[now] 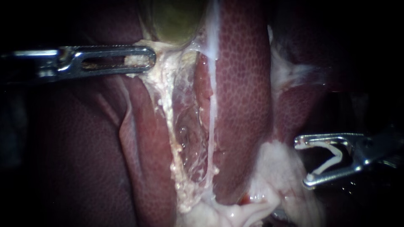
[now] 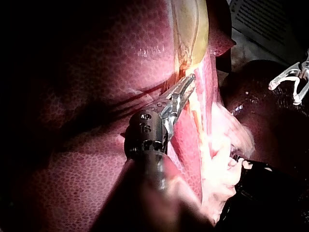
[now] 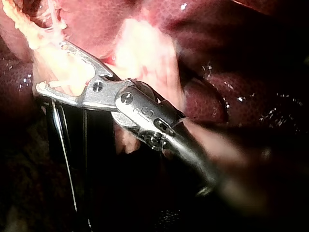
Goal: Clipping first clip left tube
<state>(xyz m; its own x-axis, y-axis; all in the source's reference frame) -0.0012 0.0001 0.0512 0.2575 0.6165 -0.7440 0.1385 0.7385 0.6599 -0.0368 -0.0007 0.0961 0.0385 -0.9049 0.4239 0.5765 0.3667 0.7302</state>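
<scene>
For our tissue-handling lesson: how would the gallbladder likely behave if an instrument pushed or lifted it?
Probably soft and floppy: the gallbladder is a translucent greenish sac, and the pale tissue at its neck stretches where the left instrument grips. Its glossy surface suggests slipperiness.

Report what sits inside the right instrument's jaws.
A white clip, spread open, held between both jaws of the right instrument; no tube inside it. Its back end is in plain view.

You have two instruments, left instrument (image 1: 150, 59) and right instrument (image 1: 302, 162), one clip (image 1: 332, 157), one gallbladder (image 1: 172, 21), one liver (image 1: 242, 84).
</scene>
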